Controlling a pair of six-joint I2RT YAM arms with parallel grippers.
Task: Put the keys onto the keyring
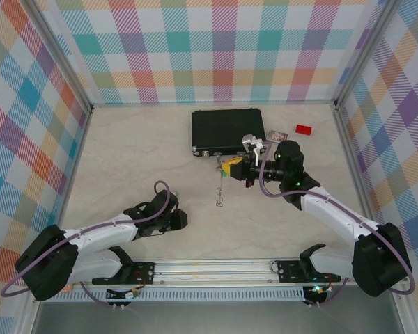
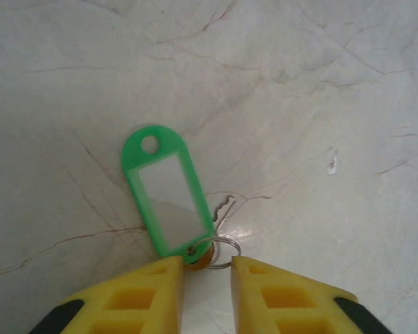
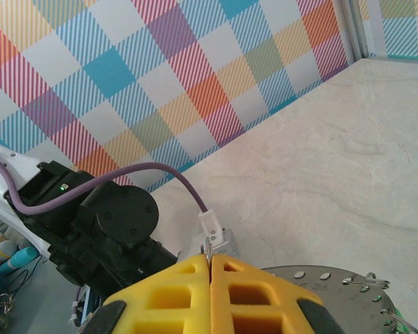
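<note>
In the left wrist view one key, with a bright-green oblong tag, lies on the marbled table. Its small split ring and metal blade sit at the tag's near end. My left gripper has its yellow fingers narrowly apart, open about the tag's near end and the split ring, pressed against neither. From above, the left gripper is low over the table's middle left. My right gripper is shut on a thin metal edge, the keyring. Seen from above, the keyring hangs edge-on below the right gripper, with a speck of green beside it.
A black case lies at the back centre, just behind the right gripper. A small red block and a small card lie to its right. A grey holed plate sits low in the right wrist view. Plaid walls enclose three sides.
</note>
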